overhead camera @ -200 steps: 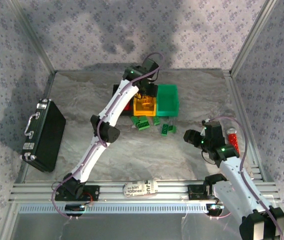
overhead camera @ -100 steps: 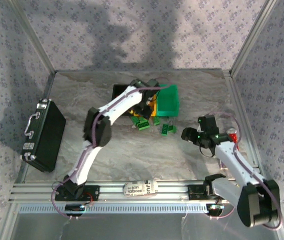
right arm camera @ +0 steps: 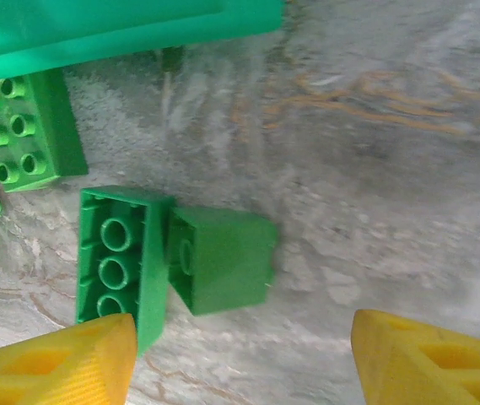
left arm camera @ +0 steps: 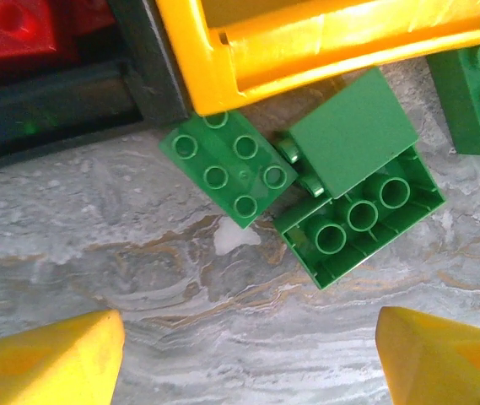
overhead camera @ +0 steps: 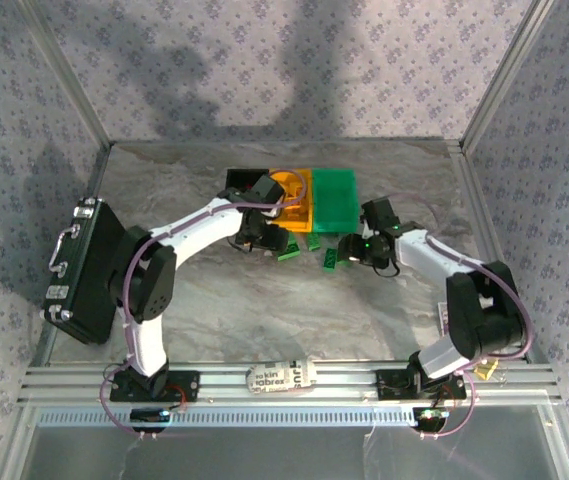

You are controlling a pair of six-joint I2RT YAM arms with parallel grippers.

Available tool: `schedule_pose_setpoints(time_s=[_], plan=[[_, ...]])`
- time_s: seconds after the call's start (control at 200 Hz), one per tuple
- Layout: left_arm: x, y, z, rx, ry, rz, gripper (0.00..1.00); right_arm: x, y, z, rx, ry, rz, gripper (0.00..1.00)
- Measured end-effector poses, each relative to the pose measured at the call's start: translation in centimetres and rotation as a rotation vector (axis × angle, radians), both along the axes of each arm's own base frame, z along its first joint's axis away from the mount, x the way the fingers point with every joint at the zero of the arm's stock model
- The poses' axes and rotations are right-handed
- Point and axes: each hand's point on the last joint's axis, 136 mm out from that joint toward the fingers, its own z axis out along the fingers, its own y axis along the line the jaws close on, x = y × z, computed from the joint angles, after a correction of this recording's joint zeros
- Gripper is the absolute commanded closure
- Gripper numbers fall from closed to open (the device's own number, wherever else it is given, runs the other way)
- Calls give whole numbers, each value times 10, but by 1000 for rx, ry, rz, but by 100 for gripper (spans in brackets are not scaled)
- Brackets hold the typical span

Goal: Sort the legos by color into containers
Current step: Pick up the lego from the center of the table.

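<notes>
Green legos (left arm camera: 227, 173) lie loose just in front of the orange-yellow bin (left arm camera: 324, 38), so we judge green pick-up in hand. The left gripper (left arm camera: 244, 363) and right gripper (right arm camera: 240, 363) hover there, spread and empty. Next we must straddle one of them, close, and carry it to the green bin (overhead camera: 334, 195) beside the orange-yellow bin.

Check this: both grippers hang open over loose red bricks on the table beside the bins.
Wrong colour: the loose bricks on the table are green, as the left wrist and right wrist views show. The left gripper and right gripper do hang open over them, beside the bins.
</notes>
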Motion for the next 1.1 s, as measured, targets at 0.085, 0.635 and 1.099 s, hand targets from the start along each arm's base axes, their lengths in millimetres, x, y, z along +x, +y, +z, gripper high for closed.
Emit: schedule_pose_setpoints(time_s=[0.085,0.635,1.099], plan=[[-2,-2,-7,-19,6,2,22,4,13,-2,-27,3,29,41],[-43,34,-23,-68,9,72,22,15,56,-8,-165,-5,51,43],[-61,47,-28,-88,4,95,23,28,63,-13,-295,-1,-1,45]])
